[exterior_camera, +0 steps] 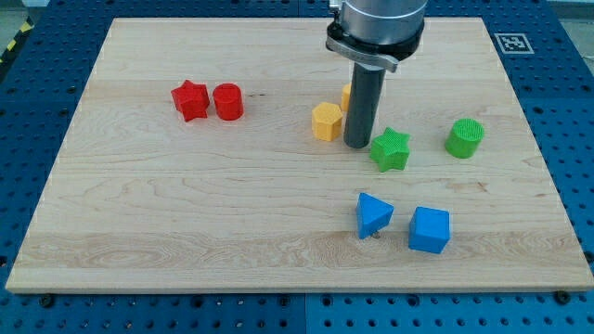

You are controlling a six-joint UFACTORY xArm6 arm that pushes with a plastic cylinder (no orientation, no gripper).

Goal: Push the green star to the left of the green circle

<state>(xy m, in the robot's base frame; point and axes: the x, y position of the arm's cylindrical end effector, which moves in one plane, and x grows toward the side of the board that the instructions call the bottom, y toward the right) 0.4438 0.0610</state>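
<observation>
The green star lies on the wooden board right of centre. The green circle stands to the star's right, with a gap between them. My tip is at the end of the dark rod, just left of the green star and close to it or touching it. The tip stands between the star and the yellow hexagon.
A second yellow block is partly hidden behind the rod. A red star and red cylinder sit at the view's left. A blue triangle and blue cube lie toward the view's bottom right.
</observation>
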